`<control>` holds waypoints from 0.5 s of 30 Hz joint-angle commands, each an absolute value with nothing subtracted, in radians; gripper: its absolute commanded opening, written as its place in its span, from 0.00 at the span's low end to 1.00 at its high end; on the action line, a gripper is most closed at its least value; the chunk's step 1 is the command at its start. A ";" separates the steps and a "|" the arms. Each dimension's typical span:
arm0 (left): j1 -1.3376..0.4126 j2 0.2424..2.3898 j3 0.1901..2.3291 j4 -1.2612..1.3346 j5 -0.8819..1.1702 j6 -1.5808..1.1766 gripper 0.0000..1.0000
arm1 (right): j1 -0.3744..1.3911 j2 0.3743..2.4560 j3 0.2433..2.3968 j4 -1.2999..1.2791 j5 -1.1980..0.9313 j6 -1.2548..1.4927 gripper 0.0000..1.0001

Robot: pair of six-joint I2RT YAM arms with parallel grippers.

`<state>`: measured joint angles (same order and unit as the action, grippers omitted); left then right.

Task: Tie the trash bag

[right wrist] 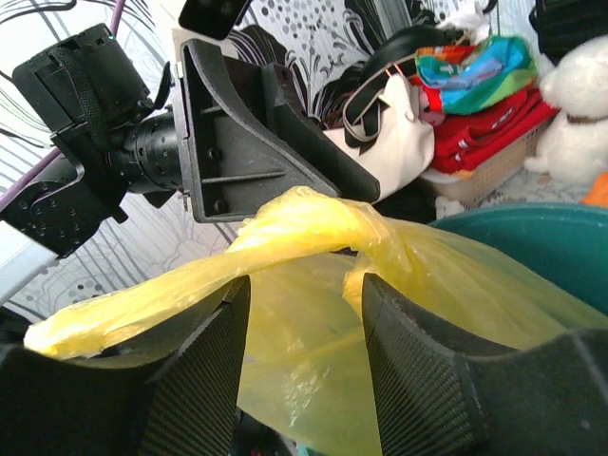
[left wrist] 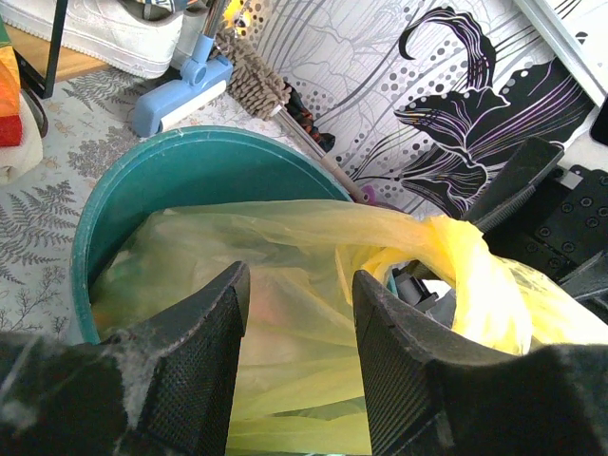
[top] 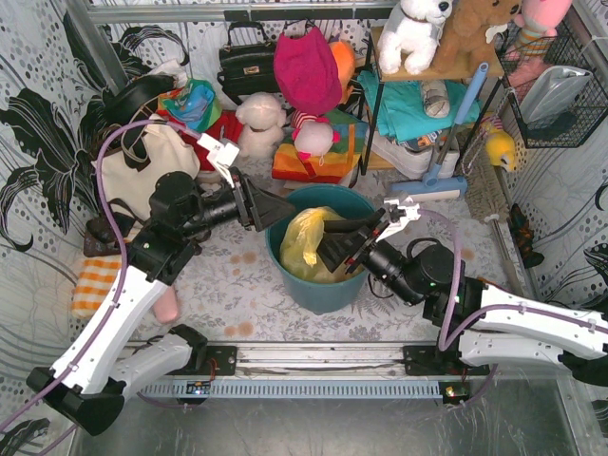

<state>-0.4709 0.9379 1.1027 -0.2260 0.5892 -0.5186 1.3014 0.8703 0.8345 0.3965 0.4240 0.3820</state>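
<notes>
The yellow trash bag (top: 306, 239) sits in the round teal bucket (top: 319, 285) at the table's middle. Its top is gathered into twisted yellow strands (right wrist: 313, 223). My left gripper (top: 285, 211) is open at the bucket's left rim, its jaws apart over the loose bag film (left wrist: 285, 285). My right gripper (top: 328, 249) is open at the bucket's right side, its jaws apart under a twisted strand, with bag film (right wrist: 304, 351) between them. The two grippers face each other across the bag. The bag's contents are hidden.
A cream tote bag (top: 142, 171) lies behind the left arm. Soft toys, folded clothes and a black handbag (top: 249, 62) crowd the back. A blue brush (top: 446, 180) and a shelf rack (top: 418, 95) stand behind the bucket on the right. An orange cloth (top: 95, 285) lies at the left.
</notes>
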 commanded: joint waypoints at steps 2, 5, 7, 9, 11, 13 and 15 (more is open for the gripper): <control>-0.472 0.946 1.150 -0.199 0.614 -0.505 0.56 | 1.304 0.830 0.918 0.189 0.436 0.487 0.49; -0.472 0.952 1.152 -0.199 0.621 -0.506 0.56 | 1.304 0.812 0.919 0.157 0.444 0.503 0.44; -0.472 0.953 1.154 -0.202 0.621 -0.506 0.56 | 1.304 0.805 0.921 0.135 0.462 0.510 0.43; -0.472 0.951 1.154 -0.204 0.621 -0.506 0.56 | 1.304 0.805 0.927 0.110 0.493 0.519 0.43; -0.472 0.950 1.154 -0.203 0.621 -0.507 0.56 | 1.304 0.809 0.928 0.099 0.513 0.521 0.43; -0.472 0.950 1.154 -0.203 0.622 -0.510 0.56 | 1.304 0.815 0.928 0.101 0.531 0.520 0.42; -0.472 0.952 1.155 -0.201 0.623 -0.509 0.55 | 1.304 0.819 0.922 0.119 0.536 0.521 0.40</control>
<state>-0.4709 0.9543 1.1179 -0.2333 0.6048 -0.5190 1.3014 0.8188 0.8902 0.1177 0.4877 0.5018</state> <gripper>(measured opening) 0.558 0.417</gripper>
